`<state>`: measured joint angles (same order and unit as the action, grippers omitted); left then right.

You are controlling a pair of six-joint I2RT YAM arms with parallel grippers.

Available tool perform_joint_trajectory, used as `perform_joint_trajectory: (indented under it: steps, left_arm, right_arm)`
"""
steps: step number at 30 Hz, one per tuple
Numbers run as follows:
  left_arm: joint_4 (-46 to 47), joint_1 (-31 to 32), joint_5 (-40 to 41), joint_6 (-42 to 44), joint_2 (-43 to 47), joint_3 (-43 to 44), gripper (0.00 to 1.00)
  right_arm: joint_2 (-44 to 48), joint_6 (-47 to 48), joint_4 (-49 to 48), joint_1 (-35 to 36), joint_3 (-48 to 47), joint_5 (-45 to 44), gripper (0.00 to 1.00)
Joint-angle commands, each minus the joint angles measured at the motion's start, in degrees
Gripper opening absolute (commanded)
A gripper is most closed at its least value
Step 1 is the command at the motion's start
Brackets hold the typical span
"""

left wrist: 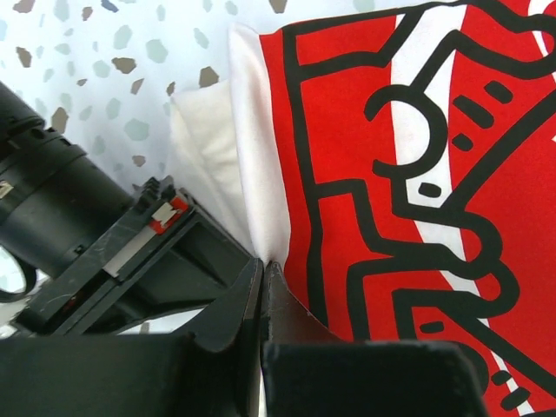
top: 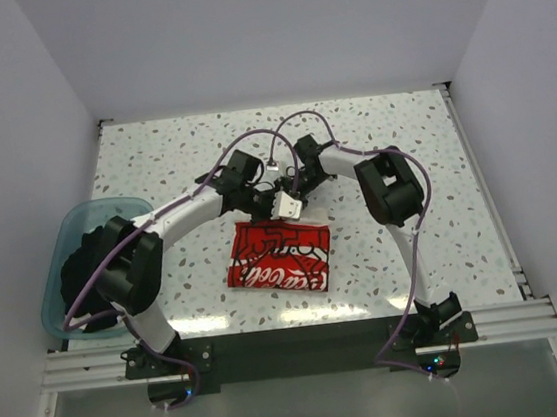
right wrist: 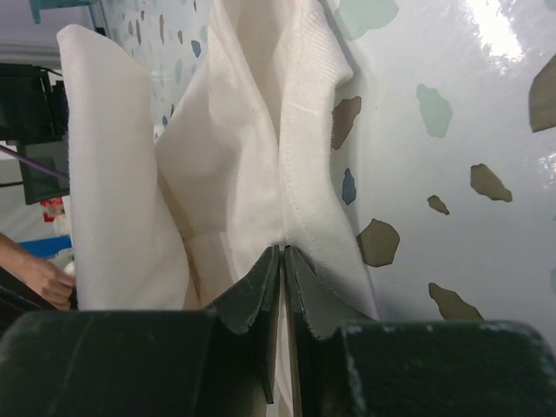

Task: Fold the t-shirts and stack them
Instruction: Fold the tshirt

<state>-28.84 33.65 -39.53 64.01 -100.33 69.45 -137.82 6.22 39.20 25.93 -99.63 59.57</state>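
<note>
Jaws, both arms: closed, each pinching cloth. The left jaws are shut on the white border of the white shirt (top: 279, 259), right at the edge beside the red print (left wrist: 347, 122). No gap shows between them, only a thin layer of cloth. The right jaws are shut on a thicker bunch of plain white cloth (right wrist: 234, 174), with a stitched hem running up from the tips. Several layers stand in loose folds above that pinch.

Position: the top view puts the two pinches just beside each other, over the far edge of the shirt, about the middle of that edge. A small white bracket on a gripper shows beside them. The rest of the shirt lies flat on the tabletop (top: 433, 151) as a compact rectangle, print up, near the middle.

Reading: the shirt looks already folded down to a small panel. Gripping the far edge with both arms suggests either a last fold toward the near side or a lift to carry it off in one piece. Such close-set pinches leave the outer corners unsupported, so they may droop or come unfolded on lifting. A low, slow carry would suit.

Elsewhere: the black shirt (top: 83, 276) sits bunched in the teal tub (top: 59, 228) at the left edge of the tabletop, well apart from the white one and not yet folded. Stack not started; task judged less than halfway.
</note>
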Motion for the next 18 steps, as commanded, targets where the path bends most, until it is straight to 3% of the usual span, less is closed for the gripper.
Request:
perform_joint_trajectory:
  steps: [1,18]
  left_arm:
    - [5.0,-0.1,1.6,-0.1,2.5,1.1,0.0]
    - [10.8,-3.4,4.0,2.3,-3.6,6.2,0.0]
  right_arm:
    - [-2.8,3.4,2.7,0.3,-1.0,-1.1,0.11]
    - [-4.0,7.6,7.6,0.2,-2.2,0.3,0.11]
